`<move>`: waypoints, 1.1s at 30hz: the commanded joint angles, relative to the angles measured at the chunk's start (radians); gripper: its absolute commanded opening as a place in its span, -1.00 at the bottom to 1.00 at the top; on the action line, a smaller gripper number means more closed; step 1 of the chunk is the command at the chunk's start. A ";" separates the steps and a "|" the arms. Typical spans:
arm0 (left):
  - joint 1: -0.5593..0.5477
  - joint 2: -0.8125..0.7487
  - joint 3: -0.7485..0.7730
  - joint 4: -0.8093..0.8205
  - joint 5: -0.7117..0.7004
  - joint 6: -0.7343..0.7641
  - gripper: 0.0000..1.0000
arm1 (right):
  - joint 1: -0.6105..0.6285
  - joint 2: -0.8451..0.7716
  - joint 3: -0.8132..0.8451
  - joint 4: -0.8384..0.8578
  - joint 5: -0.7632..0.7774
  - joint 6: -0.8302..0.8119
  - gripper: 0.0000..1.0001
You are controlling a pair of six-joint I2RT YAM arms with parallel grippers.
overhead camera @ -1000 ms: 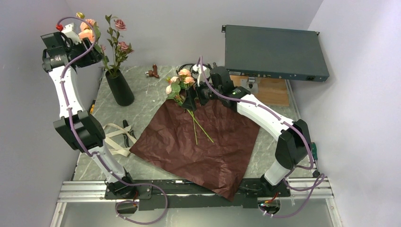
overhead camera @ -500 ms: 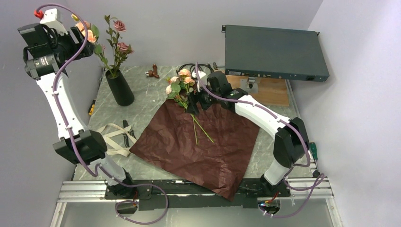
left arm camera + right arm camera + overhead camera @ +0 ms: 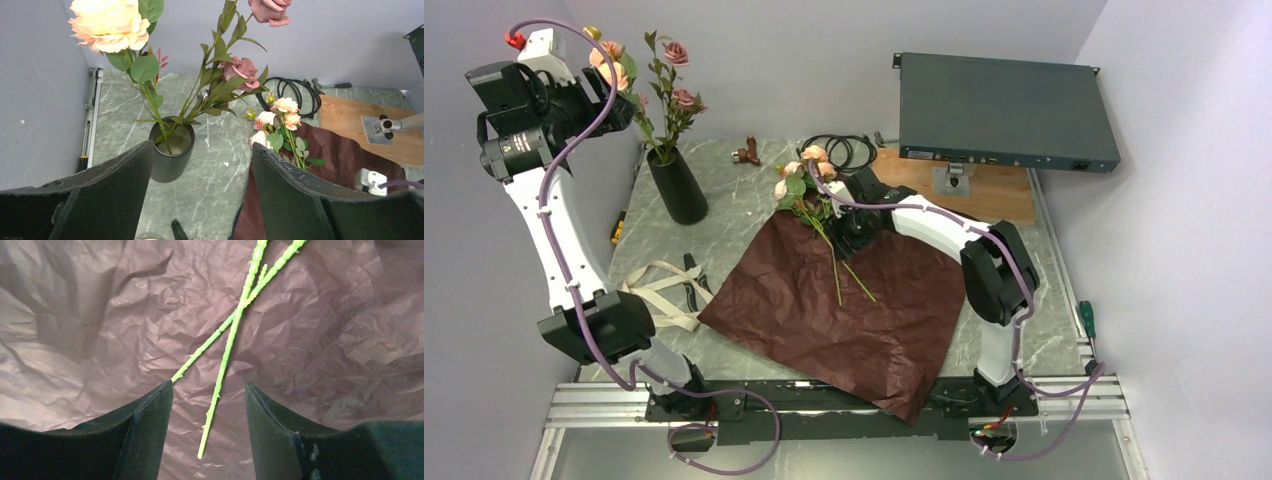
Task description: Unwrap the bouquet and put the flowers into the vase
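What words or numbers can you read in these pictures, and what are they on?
Nothing is clear enough to read.
Label on the left arm: white print, too blurred.
Ribbon: any print is too small.
Black box: front markings too small.

Left arm: reared high on the far left, long link near upright, wrist bent over at the top.
Left gripper: pointing nearly level to the right, jaws spread wide.
Right arm: folded sharply at the elbow, forearm reaching low toward centre.
Right gripper: pointing down, jaws parted.
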 commanded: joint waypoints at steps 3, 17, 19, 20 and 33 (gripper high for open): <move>-0.001 -0.022 -0.006 0.054 0.045 -0.022 0.54 | 0.004 0.065 0.097 -0.066 0.067 -0.039 0.10; -0.002 -0.023 -0.012 0.050 0.040 -0.017 0.55 | 0.031 0.202 0.217 -0.133 0.115 -0.034 -0.13; -0.001 -0.025 -0.015 0.055 0.043 -0.021 0.55 | 0.033 0.220 0.230 -0.146 0.126 -0.036 -0.20; -0.001 -0.026 -0.014 0.057 0.046 -0.024 0.55 | 0.035 0.229 0.237 -0.154 0.132 -0.038 -0.24; -0.001 -0.027 -0.028 0.061 0.050 -0.020 0.55 | 0.063 0.309 0.251 -0.194 0.204 -0.053 -0.52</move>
